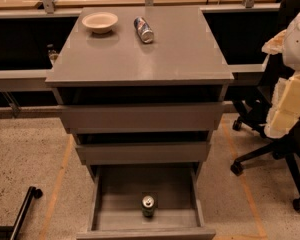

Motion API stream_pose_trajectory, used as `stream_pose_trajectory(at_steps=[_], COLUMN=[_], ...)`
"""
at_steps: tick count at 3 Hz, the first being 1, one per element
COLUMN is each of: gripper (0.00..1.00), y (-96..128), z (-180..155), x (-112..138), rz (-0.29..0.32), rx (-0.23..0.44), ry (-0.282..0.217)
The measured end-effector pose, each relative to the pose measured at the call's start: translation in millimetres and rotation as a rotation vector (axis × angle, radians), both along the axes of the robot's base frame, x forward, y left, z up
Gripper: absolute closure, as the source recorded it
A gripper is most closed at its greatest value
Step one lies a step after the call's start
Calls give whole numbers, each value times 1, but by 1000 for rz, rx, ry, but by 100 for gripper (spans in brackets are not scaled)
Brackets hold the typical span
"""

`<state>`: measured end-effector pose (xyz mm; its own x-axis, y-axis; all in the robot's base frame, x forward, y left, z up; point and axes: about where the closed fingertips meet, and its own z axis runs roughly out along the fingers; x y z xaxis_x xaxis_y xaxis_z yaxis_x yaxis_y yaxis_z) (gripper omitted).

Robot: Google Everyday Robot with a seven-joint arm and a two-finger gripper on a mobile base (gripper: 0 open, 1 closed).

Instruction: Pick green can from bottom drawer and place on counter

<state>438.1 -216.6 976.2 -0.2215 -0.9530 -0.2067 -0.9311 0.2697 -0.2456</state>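
The green can (148,206) stands upright on the grey floor of the open bottom drawer (110,204), near the drawer's front and about centred. The counter (155,54) is the grey top of the cabinet above. My gripper (282,106) shows as a pale cream shape at the right edge of the view, level with the upper drawers. It is well to the right of and above the can, and it holds nothing that I can see.
A white bowl (99,21) and a blue-and-silver can (143,29) lying on its side sit at the back of the counter. The two upper drawers (140,116) stick out slightly. A black office chair (270,154) stands on the right, and a black wheeled leg (25,206) is at the lower left.
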Motion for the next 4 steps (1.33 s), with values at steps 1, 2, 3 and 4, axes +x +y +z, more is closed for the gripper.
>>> stream_pose_trajectory(at_steps=[1,2,3,4], gripper=[0,0,0,0], y=[1,1,2,3], z=[-2,-23,-58,-57], x=[0,5,17,19], rz=[2,-8,-3,-4], rx=[7,43,122,129], ry=[-9,-22,-32,-46])
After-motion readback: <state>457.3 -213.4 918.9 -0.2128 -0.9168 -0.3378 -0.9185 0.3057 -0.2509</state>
